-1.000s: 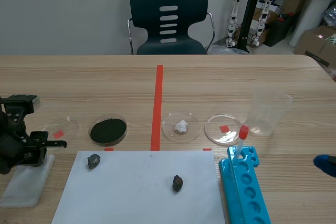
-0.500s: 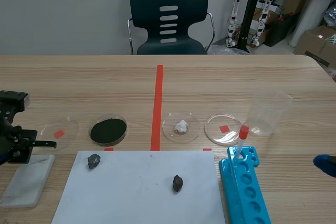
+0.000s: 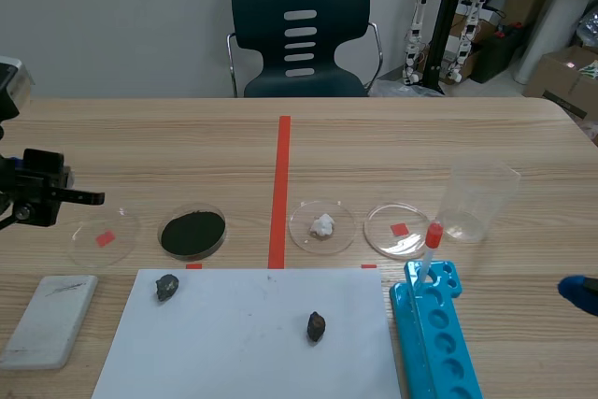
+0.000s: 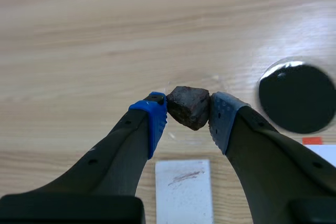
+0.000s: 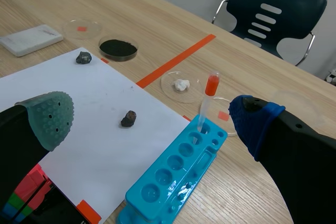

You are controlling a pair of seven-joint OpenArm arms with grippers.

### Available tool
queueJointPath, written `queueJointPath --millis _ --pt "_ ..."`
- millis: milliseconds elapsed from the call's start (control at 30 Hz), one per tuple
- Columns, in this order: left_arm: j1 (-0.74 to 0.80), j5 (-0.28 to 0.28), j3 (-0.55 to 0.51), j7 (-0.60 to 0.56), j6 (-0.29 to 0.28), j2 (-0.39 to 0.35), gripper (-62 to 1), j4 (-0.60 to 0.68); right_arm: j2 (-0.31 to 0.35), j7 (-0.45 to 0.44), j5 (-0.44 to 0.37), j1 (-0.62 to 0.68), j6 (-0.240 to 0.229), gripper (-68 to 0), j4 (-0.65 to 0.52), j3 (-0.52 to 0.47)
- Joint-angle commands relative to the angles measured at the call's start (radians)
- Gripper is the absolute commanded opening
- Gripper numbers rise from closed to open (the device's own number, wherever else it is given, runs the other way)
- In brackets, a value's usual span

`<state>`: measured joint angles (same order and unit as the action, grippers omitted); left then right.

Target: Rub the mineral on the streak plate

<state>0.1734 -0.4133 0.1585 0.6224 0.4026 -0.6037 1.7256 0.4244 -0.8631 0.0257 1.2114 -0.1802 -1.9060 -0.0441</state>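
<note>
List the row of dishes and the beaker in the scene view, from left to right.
left empty dish → black powder dish → white lump dish → right empty dish → clear beaker

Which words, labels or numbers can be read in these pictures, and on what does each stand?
None can be read.
Streak plate: only a brown streak, no writing.
Cardboard boxes in the background: any print is too small to read.

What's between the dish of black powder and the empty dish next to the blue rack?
In the scene view, a clear dish holding a white lump sits there, and the orange-red tape line runs beside it.
</note>
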Motion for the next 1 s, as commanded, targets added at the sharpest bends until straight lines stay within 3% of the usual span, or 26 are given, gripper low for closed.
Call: queueJointPath --millis 0,400,600,967 --pt "0.047 0.005 -0.032 -0.052 0.001 0.002 -52.4 0.055 0.002 -0.011 -0.01 -0.001 0.0 -5.4 -0.01 -0.002" --pt "0.431 0.019 -0.093 -0.38 -0.254 0.006 -52.4 0.431 0.002 -0.011 -0.01 -0.001 0.0 -5.4 -0.01 -0.002" --pt "0.561 0.052 -0.093 -0.399 -0.295 0.008 -52.4 0.519 0.002 -0.011 -0.01 -0.001 0.0 -5.4 -0.01 -0.002" --pt "0.683 0.093 -0.089 -0.492 -0.304 0.008 -52.4 0.525 0.002 -0.011 -0.01 -0.001 0.0 -5.4 -0.01 -0.002"
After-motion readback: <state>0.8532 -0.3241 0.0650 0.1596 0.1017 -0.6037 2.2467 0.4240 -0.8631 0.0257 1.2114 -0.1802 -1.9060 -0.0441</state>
